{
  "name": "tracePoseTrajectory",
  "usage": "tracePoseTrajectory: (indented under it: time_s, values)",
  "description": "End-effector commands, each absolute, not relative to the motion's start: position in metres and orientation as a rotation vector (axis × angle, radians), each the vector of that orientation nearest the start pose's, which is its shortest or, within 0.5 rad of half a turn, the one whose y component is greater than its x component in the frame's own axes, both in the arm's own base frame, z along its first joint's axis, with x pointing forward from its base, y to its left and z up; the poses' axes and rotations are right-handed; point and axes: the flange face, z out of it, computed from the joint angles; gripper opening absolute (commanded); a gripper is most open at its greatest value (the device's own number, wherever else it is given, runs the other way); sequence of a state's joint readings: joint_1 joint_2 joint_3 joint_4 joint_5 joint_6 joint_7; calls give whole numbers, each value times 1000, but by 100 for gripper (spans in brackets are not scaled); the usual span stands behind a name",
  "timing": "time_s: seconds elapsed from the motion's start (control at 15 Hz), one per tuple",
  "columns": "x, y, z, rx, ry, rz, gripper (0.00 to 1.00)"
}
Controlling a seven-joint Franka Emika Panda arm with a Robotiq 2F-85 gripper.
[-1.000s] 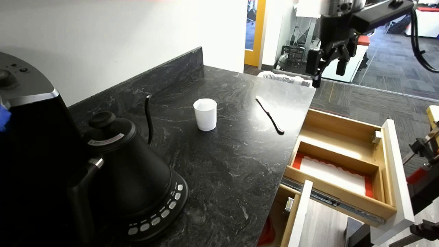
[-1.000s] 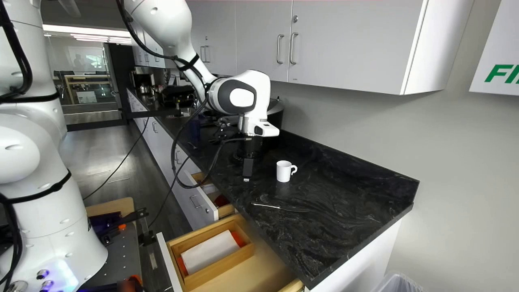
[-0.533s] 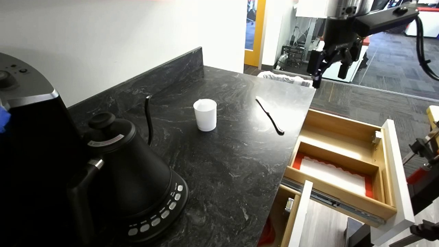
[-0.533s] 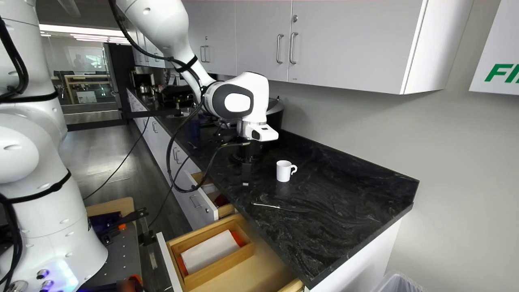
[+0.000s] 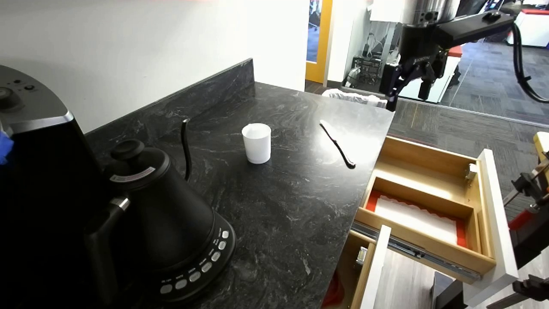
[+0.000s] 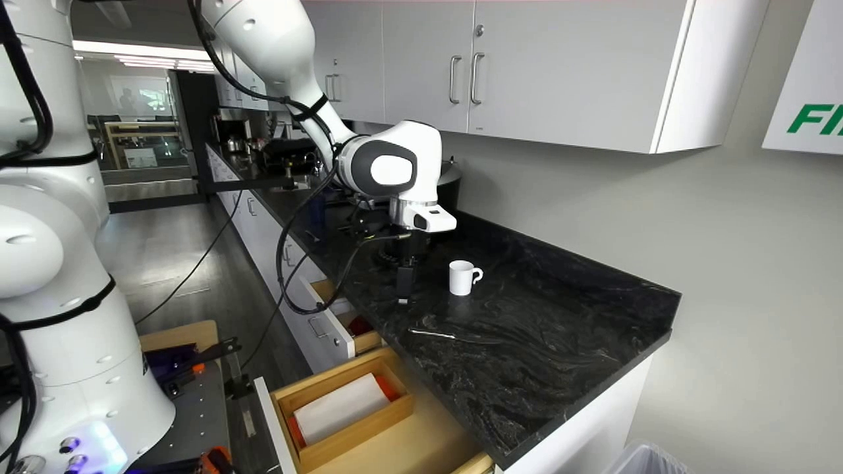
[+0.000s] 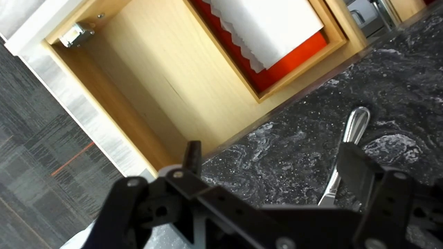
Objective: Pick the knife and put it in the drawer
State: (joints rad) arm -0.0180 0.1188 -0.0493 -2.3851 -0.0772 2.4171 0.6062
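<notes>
The knife (image 5: pixel 338 145) lies flat on the dark counter near its edge, and its handle shows in an exterior view (image 6: pixel 433 334). In the wrist view the knife (image 7: pixel 357 122) is shiny silver, partly covered by a finger and the gripper body. The drawer (image 5: pixel 422 167) of light wood is pulled open beside the counter, also in an exterior view (image 6: pixel 395 441) and the wrist view (image 7: pixel 166 79). One compartment is bare; the other holds white paper over red. My gripper (image 5: pixel 407 98) is open and empty, above the counter-edge side, apart from the knife; its fingers are wide apart in the wrist view (image 7: pixel 271 147).
A white cup (image 5: pixel 257 146) stands on the counter near the knife. A black kettle (image 5: pixel 167 214) and a dark machine (image 5: pixel 38 171) stand farther along. A lower drawer (image 5: pixel 377 270) is also open. Wall cabinets (image 6: pixel 560 72) hang above the counter.
My gripper has shifted slightly and come a little lower, staying open. The knife, cup and drawers have not moved.
</notes>
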Motion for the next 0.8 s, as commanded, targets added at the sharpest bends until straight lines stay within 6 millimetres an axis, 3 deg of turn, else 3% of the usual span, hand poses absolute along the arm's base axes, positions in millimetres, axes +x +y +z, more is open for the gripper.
tracePoseTrajectory:
  time_s: [0.0, 0.2, 0.73]
  values:
    - [492, -35, 265, -3079, 992, 91, 100]
    - [495, -37, 266, -3127, 998, -11, 100]
    - [502, -31, 265, -2944, 1127, -130, 100]
